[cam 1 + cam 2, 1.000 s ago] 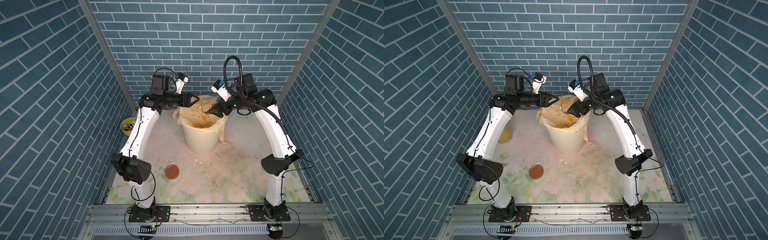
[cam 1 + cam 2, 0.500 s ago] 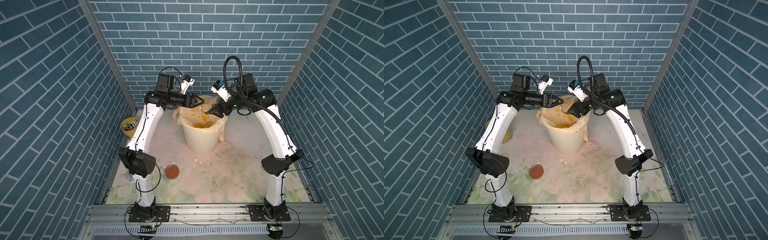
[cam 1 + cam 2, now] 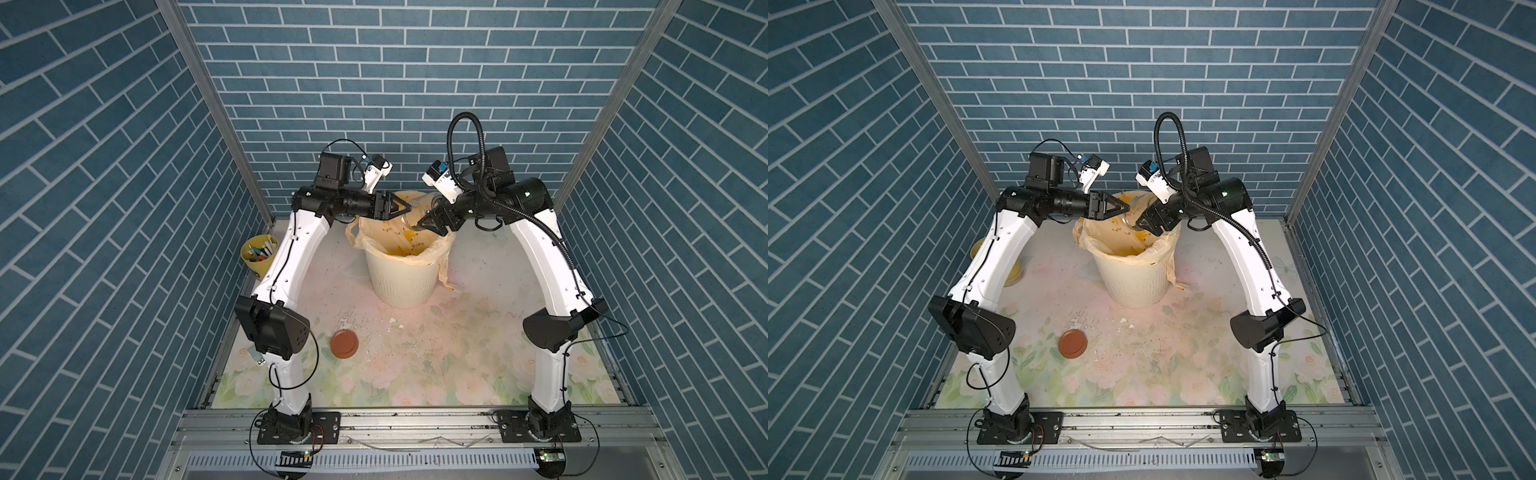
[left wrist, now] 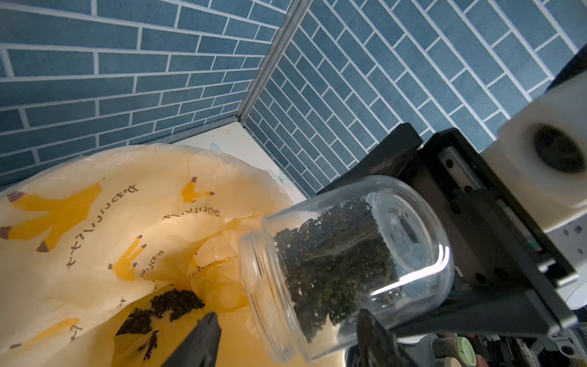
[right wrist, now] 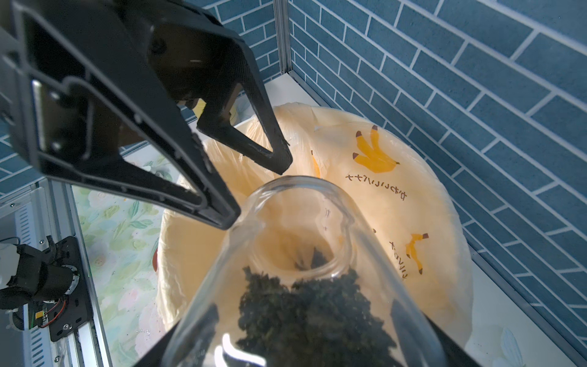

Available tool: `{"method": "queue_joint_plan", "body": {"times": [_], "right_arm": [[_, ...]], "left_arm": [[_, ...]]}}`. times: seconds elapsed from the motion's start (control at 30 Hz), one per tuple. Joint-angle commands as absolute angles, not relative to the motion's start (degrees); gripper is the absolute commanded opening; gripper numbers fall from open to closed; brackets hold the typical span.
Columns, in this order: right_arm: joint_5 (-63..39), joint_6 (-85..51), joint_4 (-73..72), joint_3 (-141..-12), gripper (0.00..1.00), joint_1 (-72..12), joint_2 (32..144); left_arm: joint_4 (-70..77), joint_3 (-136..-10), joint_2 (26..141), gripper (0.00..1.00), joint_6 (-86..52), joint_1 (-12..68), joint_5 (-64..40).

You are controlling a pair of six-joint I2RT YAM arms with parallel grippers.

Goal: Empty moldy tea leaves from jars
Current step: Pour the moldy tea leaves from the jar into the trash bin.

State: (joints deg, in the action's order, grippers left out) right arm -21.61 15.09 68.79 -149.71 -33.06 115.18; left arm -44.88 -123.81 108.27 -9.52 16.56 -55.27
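Right gripper (image 3: pixel 422 221) is clamped on the clear glass jar (image 4: pixel 346 263), tipped over the cream ribbed bin (image 3: pixel 401 286) with dark olive tea leaves (image 4: pixel 333 254) mostly retained, the open-jawed left gripper (image 5: pixel 255 192) having been brought alongside, perhaps for dislodging.

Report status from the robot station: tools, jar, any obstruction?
Right tool grips jar, tilted over bin. Left tool open, empty, beside jar mouth. Most tea leaves inside jar, some in bin. Mouth looks unobstructed.
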Motion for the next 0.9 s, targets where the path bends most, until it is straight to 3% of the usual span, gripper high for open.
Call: {"method": "queue_joint_plan", "body": {"times": [0.0, 0.6, 0.87], "right_arm": [[-24.8, 16.0, 63.9, -150.3, 0.0, -33.9, 114.1], [-23.8, 15.1, 63.2, -149.5, 0.0, -34.1, 115.3], [-21.9, 17.4, 67.9, -151.1, 0.0, -34.1, 114.8]], "left_arm": [[-41.9, -121.6, 106.8, 0.69, -10.5, 17.7, -55.3], [-37.2, -114.0, 103.4, 0.68, -12.1, 19.2, -54.5], [-40.7, -117.3, 102.0, 0.88, -6.6, 18.7, -50.2]]}}
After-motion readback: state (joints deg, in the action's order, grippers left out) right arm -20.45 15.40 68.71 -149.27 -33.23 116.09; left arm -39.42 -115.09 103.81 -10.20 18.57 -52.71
